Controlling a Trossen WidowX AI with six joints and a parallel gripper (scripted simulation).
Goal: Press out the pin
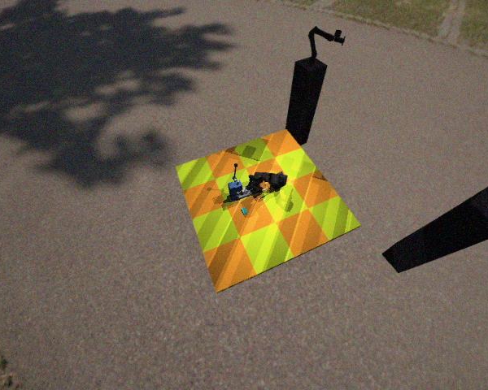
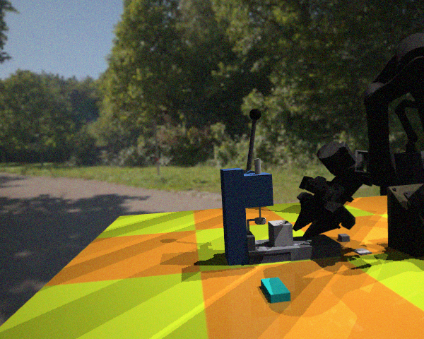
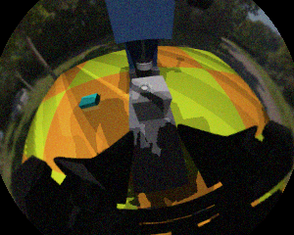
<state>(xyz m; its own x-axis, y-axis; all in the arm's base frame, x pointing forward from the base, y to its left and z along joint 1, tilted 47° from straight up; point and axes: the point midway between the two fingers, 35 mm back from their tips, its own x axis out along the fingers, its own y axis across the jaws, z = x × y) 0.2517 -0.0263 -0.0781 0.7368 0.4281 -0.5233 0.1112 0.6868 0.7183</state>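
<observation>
Top view. Checkered mat (image 1: 263,252) lying on grey pavement (image 1: 130,314), orange and lime squares showing. Blue press (image 1: 235,191) standing on it, lever (image 1: 235,171) rising, dark knob at its tip. Black arm (image 1: 277,179) reaching in beside the press (gripper too dark to read). Teal piece (image 1: 244,210) lying near. Two black pillars (image 1: 305,101) (image 1: 446,231) standing off the mat; tree shadow (image 1: 89,71) spreading across the pavement.
</observation>
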